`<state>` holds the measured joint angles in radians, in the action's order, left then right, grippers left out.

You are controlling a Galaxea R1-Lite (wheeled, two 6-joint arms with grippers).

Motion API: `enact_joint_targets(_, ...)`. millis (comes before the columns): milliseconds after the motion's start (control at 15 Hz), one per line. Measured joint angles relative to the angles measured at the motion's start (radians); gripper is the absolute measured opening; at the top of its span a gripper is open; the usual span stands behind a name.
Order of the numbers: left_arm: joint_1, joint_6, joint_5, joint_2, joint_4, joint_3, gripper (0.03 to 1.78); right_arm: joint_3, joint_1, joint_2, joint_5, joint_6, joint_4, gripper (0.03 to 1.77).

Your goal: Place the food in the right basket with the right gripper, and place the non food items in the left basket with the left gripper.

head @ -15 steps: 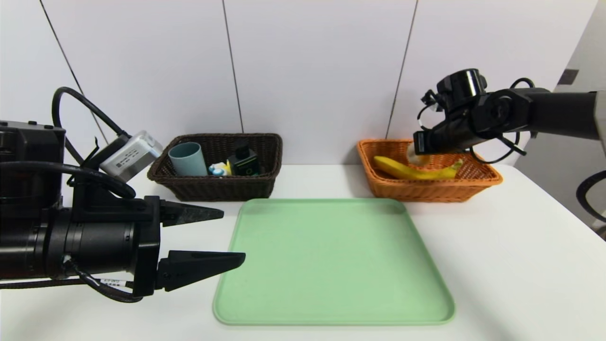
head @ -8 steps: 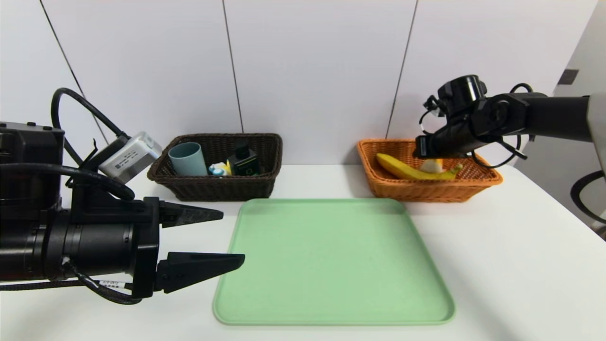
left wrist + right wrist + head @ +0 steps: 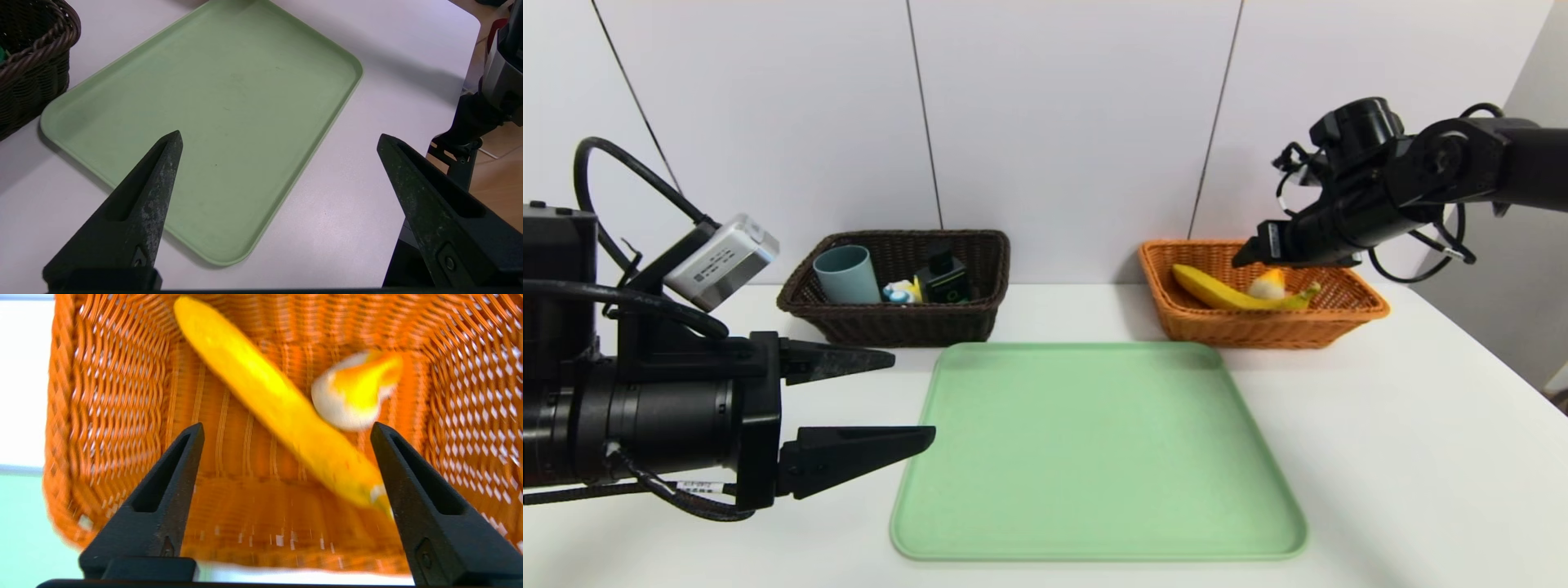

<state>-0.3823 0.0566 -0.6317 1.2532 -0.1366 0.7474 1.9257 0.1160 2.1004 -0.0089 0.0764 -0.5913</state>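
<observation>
The food lies in the orange right basket [image 3: 1364, 304]: a long yellow banana [image 3: 1225, 294] [image 3: 269, 400] and a round pale fruit with an orange top [image 3: 1267, 283] [image 3: 355, 390]. My right gripper [image 3: 1245, 255] [image 3: 286, 428] hovers above that basket, open and holding nothing. The dark brown left basket [image 3: 898, 327] [image 3: 24, 69] holds a grey-blue cup [image 3: 846, 275], a yellow toy [image 3: 903, 291] and a dark pump bottle [image 3: 945, 278]. My left gripper [image 3: 913, 400] [image 3: 280, 136] hangs open and holding nothing over the near left corner of the tray.
A bare light green tray [image 3: 1094, 449] [image 3: 204, 102] lies in the middle of the white table [image 3: 1405, 441], between me and the two baskets. A white panelled wall stands right behind the baskets.
The right gripper opened and let go of the pale fruit, which now lies in the orange basket beside the banana. That arm is still low over the basket. The left arm shifted slightly.
</observation>
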Motion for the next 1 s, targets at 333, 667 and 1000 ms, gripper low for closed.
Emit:
enact_joint_targets(333,0.007,-0.003,0.006,-0.040,0.002,-0.001,1.69,-0.002,0.013,-0.108,0.009,0.001,-0.169,1.56)
enact_joint_targets(667,0.009,-0.009,0.154,-0.121,0.011,-0.010,1.69,-0.143,0.080,-0.344,0.008,0.001,-0.311,1.63)
enact_joint_targets(1000,0.008,-0.003,0.387,-0.205,0.100,-0.012,1.69,-0.481,0.164,-0.705,-0.059,0.041,-0.321,1.67)
